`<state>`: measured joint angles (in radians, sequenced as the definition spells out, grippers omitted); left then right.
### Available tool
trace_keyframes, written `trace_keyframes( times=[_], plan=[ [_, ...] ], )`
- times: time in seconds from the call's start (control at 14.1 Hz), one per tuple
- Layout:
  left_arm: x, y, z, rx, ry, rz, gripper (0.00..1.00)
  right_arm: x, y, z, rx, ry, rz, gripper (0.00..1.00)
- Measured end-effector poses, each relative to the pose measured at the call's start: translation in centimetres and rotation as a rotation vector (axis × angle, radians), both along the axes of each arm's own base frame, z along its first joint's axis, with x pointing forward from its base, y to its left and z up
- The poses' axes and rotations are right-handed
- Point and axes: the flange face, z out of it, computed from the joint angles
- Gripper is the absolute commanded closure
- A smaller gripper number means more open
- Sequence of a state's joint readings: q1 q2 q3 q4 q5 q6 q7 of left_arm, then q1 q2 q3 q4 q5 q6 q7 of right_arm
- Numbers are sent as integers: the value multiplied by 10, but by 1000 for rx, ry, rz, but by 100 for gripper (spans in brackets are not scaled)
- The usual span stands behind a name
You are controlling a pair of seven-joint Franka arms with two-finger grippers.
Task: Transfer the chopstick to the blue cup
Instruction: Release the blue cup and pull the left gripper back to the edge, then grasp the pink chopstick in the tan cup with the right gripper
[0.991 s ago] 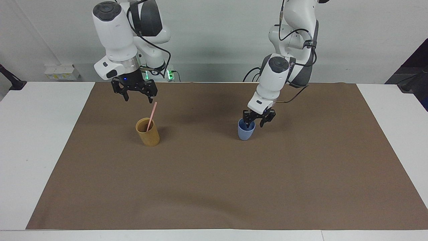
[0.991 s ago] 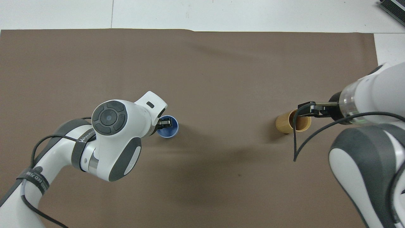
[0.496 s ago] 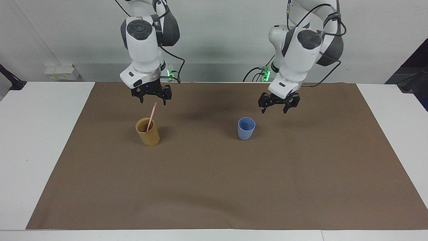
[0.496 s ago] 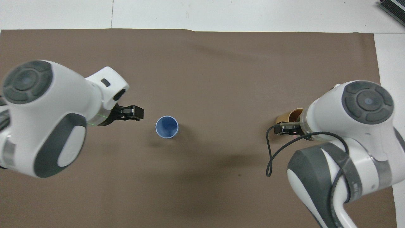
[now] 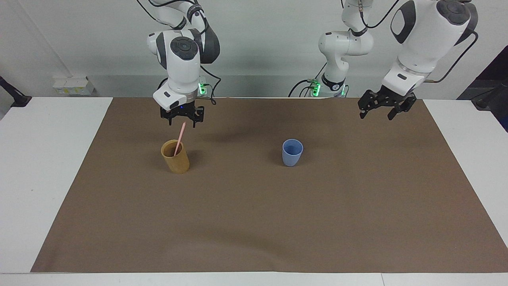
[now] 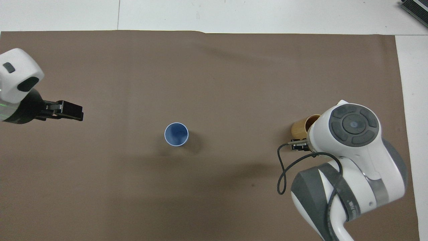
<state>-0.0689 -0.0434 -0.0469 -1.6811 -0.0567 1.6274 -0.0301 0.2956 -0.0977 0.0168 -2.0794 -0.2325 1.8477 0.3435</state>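
The pale-pink chopstick (image 5: 179,139) leans in the tan-yellow cup (image 5: 175,157), its top sticking out toward the robots. My right gripper (image 5: 182,122) hangs just over that top end, open, one finger on each side of the tip and not touching it. The blue cup (image 5: 292,152) stands upright near the mat's middle, with nothing in it (image 6: 176,134). My left gripper (image 5: 376,115) is open and raised over the mat toward the left arm's end of the table (image 6: 72,112). In the overhead view the right arm hides the chopstick and part of the tan-yellow cup (image 6: 301,128).
A brown mat (image 5: 254,222) covers most of the white table (image 5: 47,167). A white box (image 5: 73,85) sits at the table's robot-side edge, toward the right arm's end. A black cable (image 6: 284,170) loops off the right arm.
My left gripper has risen from the blue cup and swung away toward its own end of the table. My right gripper has shifted over the chopstick's top and come lower.
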Motion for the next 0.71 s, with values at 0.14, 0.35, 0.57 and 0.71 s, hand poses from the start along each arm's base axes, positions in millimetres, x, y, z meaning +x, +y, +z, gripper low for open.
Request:
trace_keyframes(
  times=[0.14,0.35,0.57,0.71],
  plan=[
    [-2,13,18,33,-2,-1,0,-1,2,1,-7,-3,9,60],
    [-5,16,28,50,-2,1,0,-3,8,1,-7,-8,15,86],
    [-5,22,27,53,12,11,0,-3,10,3,-18,-22,2,100],
    [-6,26,29,53,11,20,0,-3,9,5,-26,-33,-6,100]
  ],
)
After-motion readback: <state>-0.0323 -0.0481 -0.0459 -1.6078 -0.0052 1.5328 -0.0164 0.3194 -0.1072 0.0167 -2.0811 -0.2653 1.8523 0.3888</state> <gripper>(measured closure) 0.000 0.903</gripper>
